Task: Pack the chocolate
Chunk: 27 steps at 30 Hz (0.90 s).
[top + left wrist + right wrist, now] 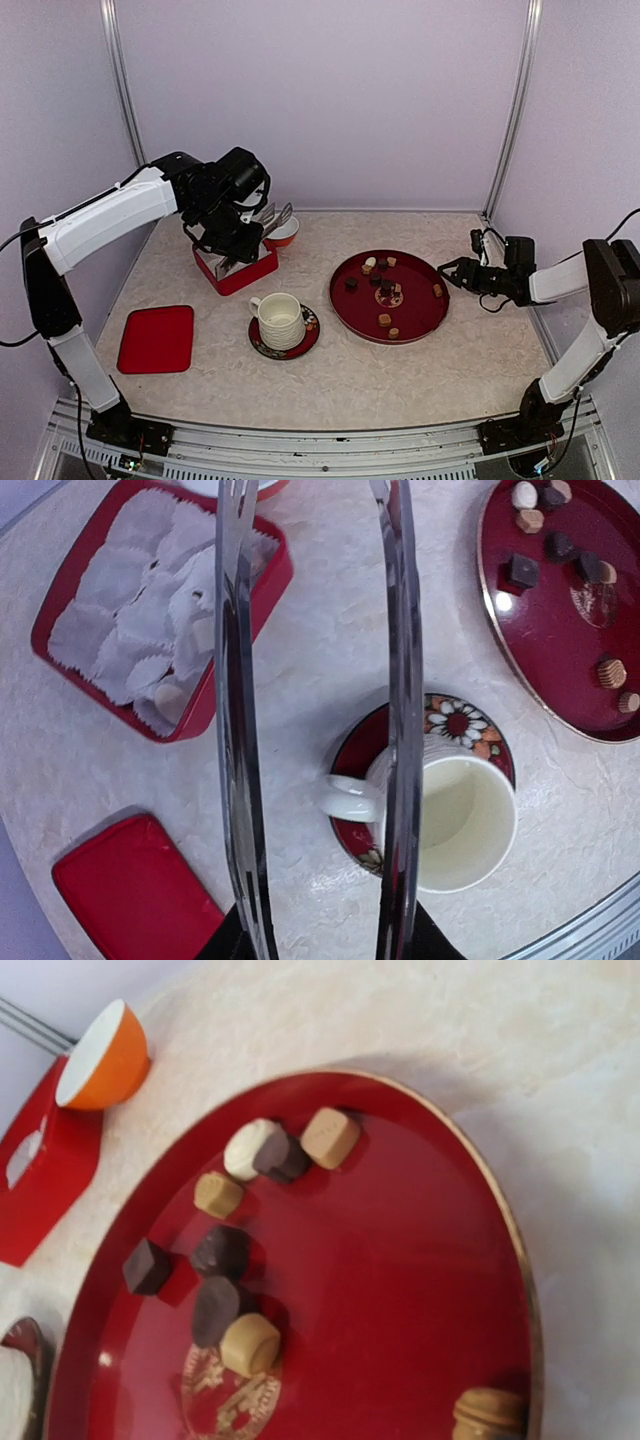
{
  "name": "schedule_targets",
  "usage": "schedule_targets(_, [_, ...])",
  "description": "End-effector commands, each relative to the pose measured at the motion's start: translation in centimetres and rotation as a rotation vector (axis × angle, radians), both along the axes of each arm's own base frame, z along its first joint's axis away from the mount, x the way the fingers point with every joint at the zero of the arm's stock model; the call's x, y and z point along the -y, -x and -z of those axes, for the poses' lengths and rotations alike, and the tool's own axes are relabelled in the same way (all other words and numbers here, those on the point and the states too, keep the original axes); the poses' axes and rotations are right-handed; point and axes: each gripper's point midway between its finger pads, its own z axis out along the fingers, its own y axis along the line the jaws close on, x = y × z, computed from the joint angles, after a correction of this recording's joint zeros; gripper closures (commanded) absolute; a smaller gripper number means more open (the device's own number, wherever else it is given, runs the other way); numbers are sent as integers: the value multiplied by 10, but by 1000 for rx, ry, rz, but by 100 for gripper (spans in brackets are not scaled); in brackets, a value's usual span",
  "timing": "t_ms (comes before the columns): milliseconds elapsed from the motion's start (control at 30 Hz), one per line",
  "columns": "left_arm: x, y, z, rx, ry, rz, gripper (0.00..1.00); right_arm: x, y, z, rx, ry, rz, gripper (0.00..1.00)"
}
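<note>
Left gripper (235,245) clamps the tongs (235,730) (blades apart) toward the far-left corner. Chocolate (222,1250) lies on the tray (420,312) toward the right edge. Straddle one isolated piece, squeeze gently. Right gripper (450,270): open and empty.

the top view is brightly and evenly lit by diffuse light from above; only faint, soft shadows are cast on the table (470,350). in the left wrist view the tongs (235,730) are rendered blurred at close range, streaked with mirrored light and dark, and a small white glare spot is seen on the red tray (550,660) at the upper right — the table edge at the lower right is bowed by the lens. in the right wrist view focus is slightly soft, and short shadows are thrown beside the chocolate (222,1250).
</note>
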Motion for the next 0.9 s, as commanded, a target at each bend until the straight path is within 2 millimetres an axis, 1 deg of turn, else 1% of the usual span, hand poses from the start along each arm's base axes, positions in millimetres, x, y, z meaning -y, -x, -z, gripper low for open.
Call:
schedule_targets(0, [45, -8, -8, 64, -18, 130, 64, 6, 1, -13, 32, 20, 19, 21])
schedule_targets(100, [77, -5, -5, 73, 1, 209, 62, 7, 2, -18, 38, 27, 24, 18])
schedule_targets(233, [110, -2, 14, 30, 24, 286, 61, 8, 3, -22, 44, 32, 25, 16])
schedule_targets(300, [122, 0, 25, 3, 27, 306, 61, 9, 4, -25, 49, 37, 28, 16])
schedule_targets(400, [134, 4, 45, -56, 36, 321, 61, 10, 6, -30, 56, 44, 32, 16])
schedule_targets(567, [150, 12, 76, -135, 37, 333, 61, 13, 10, -28, 50, 48, 38, 17])
schedule_targets(700, [156, 16, 95, -174, 33, 333, 61, 15, 12, -25, 45, 47, 40, 18])
schedule_targets(867, [159, 17, 112, -205, 20, 321, 61, 15, 12, -26, 47, 45, 35, 18])
